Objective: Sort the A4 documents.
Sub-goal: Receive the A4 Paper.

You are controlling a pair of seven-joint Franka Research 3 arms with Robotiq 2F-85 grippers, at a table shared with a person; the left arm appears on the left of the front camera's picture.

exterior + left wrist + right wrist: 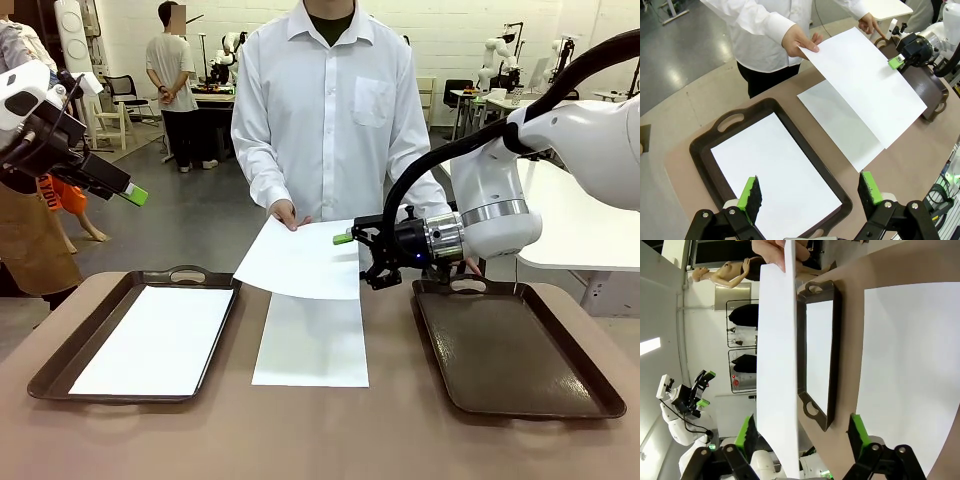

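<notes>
A person's hand (285, 214) holds one white A4 sheet (300, 262) by its far left corner, tilted above the table. My right gripper (358, 258) is at that sheet's right edge, one green pad above it and one finger below. In the right wrist view the sheet (777, 365) stands edge-on between the wide-apart fingers, close to the left pad (746, 432); the gripper is open. A second sheet (311, 345) lies flat on the table's middle, and a third (155, 340) lies in the left tray (60, 365). My left gripper (135, 193) hangs open, high at the left, holding nothing.
The right dark brown tray (510, 350) sits under my right arm with nothing in it. The person stands at the far edge, the other hand (867, 22) by the right tray's far handle. A white table (580, 225) is at the back right.
</notes>
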